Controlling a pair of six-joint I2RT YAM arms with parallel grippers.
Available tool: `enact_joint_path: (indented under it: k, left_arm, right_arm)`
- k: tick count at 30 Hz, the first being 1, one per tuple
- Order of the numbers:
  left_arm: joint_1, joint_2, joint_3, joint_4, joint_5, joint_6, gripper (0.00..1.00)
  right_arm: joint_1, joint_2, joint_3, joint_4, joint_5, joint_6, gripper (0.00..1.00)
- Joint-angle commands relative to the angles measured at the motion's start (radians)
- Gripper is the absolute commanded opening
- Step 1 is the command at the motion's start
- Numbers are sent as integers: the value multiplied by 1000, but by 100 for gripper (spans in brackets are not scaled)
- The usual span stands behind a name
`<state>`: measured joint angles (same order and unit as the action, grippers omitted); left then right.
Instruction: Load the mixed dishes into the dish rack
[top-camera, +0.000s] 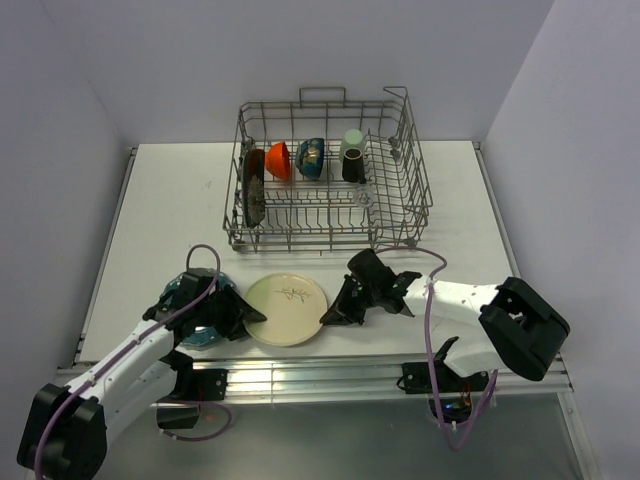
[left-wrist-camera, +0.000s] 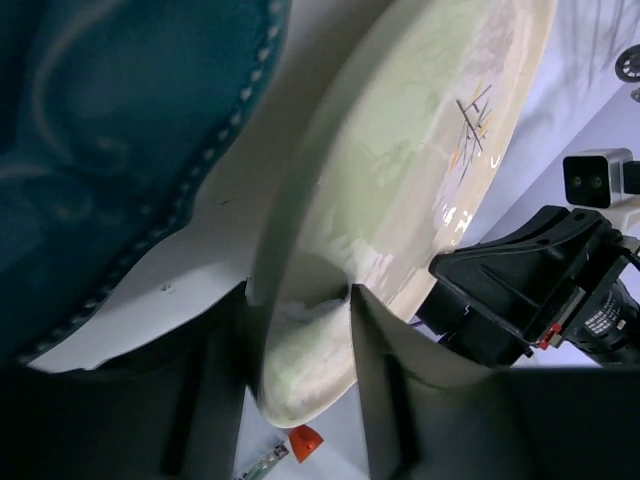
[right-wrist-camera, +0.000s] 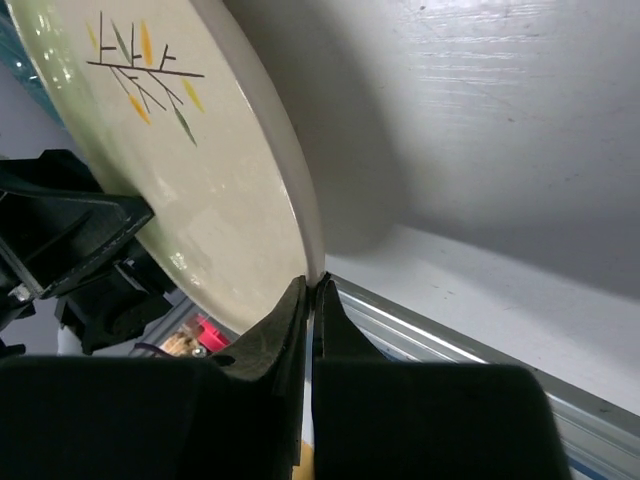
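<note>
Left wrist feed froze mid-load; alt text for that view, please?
A cream round plate with a twig motif fills the frame, its near rim between the left gripper's jaws. A teal scalloped plate lies at left on the white table; the black right gripper sits at the cream plate's edge at right.

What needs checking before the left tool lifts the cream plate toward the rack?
1. Cream round plate rim sits between the left tool fingers: ok.
2. Left tool clamped firmly on that rim: cannot tell.
3. Right tool shut, tips against the plate's opposite rim: ok.
4. Right tool out of the lift path: not ok, it touches the rim.
5. Teal scalloped plate apart from the cream plate: ok, bare table shows between them.
6. Free tines in the dish rack: ok, the middle front rows look unoccupied.
</note>
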<state>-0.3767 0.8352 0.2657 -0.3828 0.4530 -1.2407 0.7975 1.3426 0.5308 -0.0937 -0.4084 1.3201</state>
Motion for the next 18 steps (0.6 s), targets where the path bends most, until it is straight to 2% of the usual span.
enact_joint_path:
  k: [1, 2, 5, 6, 9, 11, 12, 13, 15, 16, 18]
  left_arm:
    - [-10, -45, 4, 94, 53, -62, 43]
    - [-10, -50, 4, 94, 55, -65, 34]
    - [-10, -61, 15, 90, 61, -65, 16]
    - [-11, -64, 20, 85, 62, -63, 0]
    - [-11, -62, 55, 65, 64, -48, 0]
    - [-13, -58, 72, 52, 67, -26, 0]
    - [-13, -51, 79, 38, 69, -19, 0]
    - [-13, -48, 93, 32, 73, -11, 0]
    - [-13, -35, 110, 13, 78, 20, 0]
    - [-14, -30, 130, -16, 76, 30, 0]
    - [-14, -9, 157, -45, 82, 66, 0]
  right_arm:
    - [9, -51, 57, 94, -72, -71, 0]
    - [11, -46, 66, 42, -58, -91, 0]
    - [22, -57, 89, -1, -30, -150, 0]
    - [25, -59, 95, -27, -11, -177, 0]
    - [35, -68, 121, -87, 25, -235, 0]
    - [51, -77, 146, -136, 45, -269, 7]
    - [57, -82, 158, -158, 74, -307, 12]
    - [62, -86, 181, -175, 89, -327, 26]
    - [81, -105, 208, -237, 121, -410, 43]
    - [92, -117, 243, -262, 166, -441, 56]
    - [138, -131, 282, -336, 215, -546, 65]
